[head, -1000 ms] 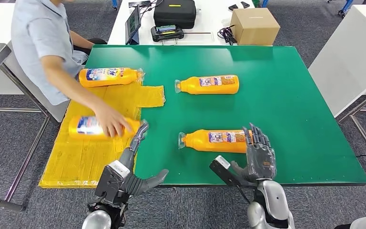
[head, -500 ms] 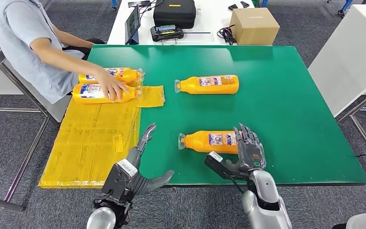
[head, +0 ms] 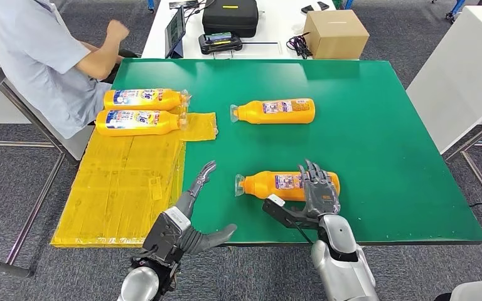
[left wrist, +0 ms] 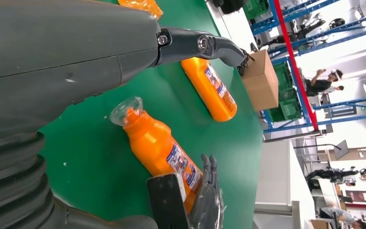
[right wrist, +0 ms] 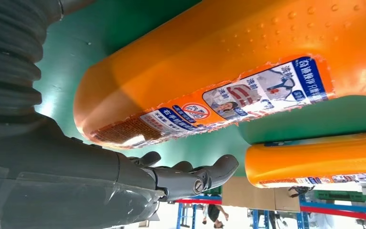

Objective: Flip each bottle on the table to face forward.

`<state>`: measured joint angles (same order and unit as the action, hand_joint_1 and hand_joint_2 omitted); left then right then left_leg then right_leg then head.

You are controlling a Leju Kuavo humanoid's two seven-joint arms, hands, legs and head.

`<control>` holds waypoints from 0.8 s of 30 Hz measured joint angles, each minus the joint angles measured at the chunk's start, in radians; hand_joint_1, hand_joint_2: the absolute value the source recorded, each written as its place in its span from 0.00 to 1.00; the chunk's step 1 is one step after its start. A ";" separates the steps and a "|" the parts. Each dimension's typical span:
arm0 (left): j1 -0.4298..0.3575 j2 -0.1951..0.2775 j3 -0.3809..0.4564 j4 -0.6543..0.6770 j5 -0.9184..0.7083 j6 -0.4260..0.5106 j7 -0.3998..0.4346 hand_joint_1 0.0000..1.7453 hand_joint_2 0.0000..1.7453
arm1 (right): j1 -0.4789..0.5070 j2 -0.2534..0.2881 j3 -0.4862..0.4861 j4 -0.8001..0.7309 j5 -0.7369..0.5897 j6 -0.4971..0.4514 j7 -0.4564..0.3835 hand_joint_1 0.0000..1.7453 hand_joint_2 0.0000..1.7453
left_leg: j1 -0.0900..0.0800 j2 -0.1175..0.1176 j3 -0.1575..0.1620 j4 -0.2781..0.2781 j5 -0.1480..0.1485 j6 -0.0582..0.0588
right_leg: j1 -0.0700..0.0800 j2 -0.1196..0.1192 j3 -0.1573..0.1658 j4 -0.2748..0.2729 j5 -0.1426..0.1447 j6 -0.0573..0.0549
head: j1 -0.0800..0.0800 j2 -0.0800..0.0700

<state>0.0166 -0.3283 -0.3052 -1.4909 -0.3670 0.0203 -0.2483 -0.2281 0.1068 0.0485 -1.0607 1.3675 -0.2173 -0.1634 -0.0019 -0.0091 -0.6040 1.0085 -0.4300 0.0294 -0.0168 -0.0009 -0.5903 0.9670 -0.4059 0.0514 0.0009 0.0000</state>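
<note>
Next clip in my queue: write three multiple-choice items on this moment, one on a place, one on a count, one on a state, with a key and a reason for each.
1. Where do the two bottles nearest the person lie?
A. On the yellow sheet
B. On the cardboard box
C. On the floor

2. How many orange bottles lie on the table?
A. Two
B. Four
C. Six

3. How is the left hand?
A. Gripping a bottle
B. Open, holding nothing
C. Pressed on the tablet

Key: 1 A, both bottles rest on the yellow sheet. 2 B, those two plus the far bottle and the near bottle at the right hand. 3 B, the left hand hovers with fingers spread over the green table.
</note>
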 joint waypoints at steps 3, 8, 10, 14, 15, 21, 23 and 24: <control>-0.004 0.000 -0.002 0.005 0.000 0.000 -0.001 0.00 1.00 | -0.013 0.000 0.001 0.017 0.000 -0.003 0.002 0.00 1.00 | 0.000 0.000 0.000 0.000 0.000 0.000 | 0.000 0.000 0.000 0.000 0.000 0.000 | 0.000 0.000; -0.009 0.000 -0.007 0.013 0.000 0.000 -0.001 0.00 1.00 | -0.030 0.001 0.002 0.046 0.006 -0.015 0.002 0.00 1.00 | 0.000 0.000 0.000 0.000 0.000 0.000 | 0.000 0.000 0.000 0.000 0.000 0.000 | 0.000 0.000; -0.013 0.001 -0.013 0.017 -0.001 -0.001 -0.002 0.00 1.00 | -0.040 0.004 0.003 0.061 0.009 -0.019 0.003 0.00 1.00 | 0.000 0.000 0.000 0.000 0.000 0.000 | 0.000 0.000 0.000 0.000 0.000 0.000 | 0.000 0.000; -0.020 0.002 -0.023 0.028 -0.001 -0.002 -0.004 0.00 1.00 | -0.066 0.009 0.004 0.098 0.035 -0.023 0.039 0.00 1.00 | 0.000 0.000 0.000 0.000 0.000 0.000 | 0.000 0.000 0.000 0.000 0.000 0.000 | 0.000 0.000; -0.022 0.002 -0.025 0.030 -0.001 -0.003 -0.004 0.00 1.00 | -0.074 0.009 0.003 0.111 0.053 -0.026 0.062 0.00 1.00 | 0.000 0.000 0.000 0.000 0.000 0.000 | 0.000 0.000 0.000 0.000 0.000 0.000 | 0.000 0.000; -0.026 0.002 -0.027 0.041 -0.004 -0.011 -0.004 0.00 1.00 | -0.126 0.005 -0.023 0.182 0.103 -0.035 0.114 0.00 1.00 | 0.000 0.000 0.000 0.000 0.000 0.000 | 0.000 0.000 0.000 0.000 0.000 0.000 | 0.000 0.000; -0.027 0.002 -0.027 0.045 -0.005 -0.012 -0.005 0.00 1.00 | -0.137 0.004 -0.033 0.200 0.106 -0.035 0.114 0.00 1.00 | 0.000 0.000 0.000 0.000 0.000 0.000 | 0.000 0.000 0.000 0.000 0.000 0.000 | 0.000 0.000; -0.029 0.002 -0.028 0.047 -0.005 -0.012 -0.005 0.00 1.00 | -0.142 0.004 -0.038 0.208 0.106 -0.035 0.113 0.00 1.00 | 0.000 0.000 0.001 0.000 0.000 0.000 | 0.000 0.000 0.000 0.000 0.000 0.000 | 0.000 0.000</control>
<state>-0.0120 -0.3265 -0.3329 -1.4441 -0.3716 0.0085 -0.2529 -0.3704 0.1108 0.0104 -0.8524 1.4739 -0.2528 -0.0499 -0.0020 -0.0089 -0.6035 1.0090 -0.4299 0.0295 -0.0168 -0.0008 -0.5900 0.9671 -0.4057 0.0517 0.0008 0.0000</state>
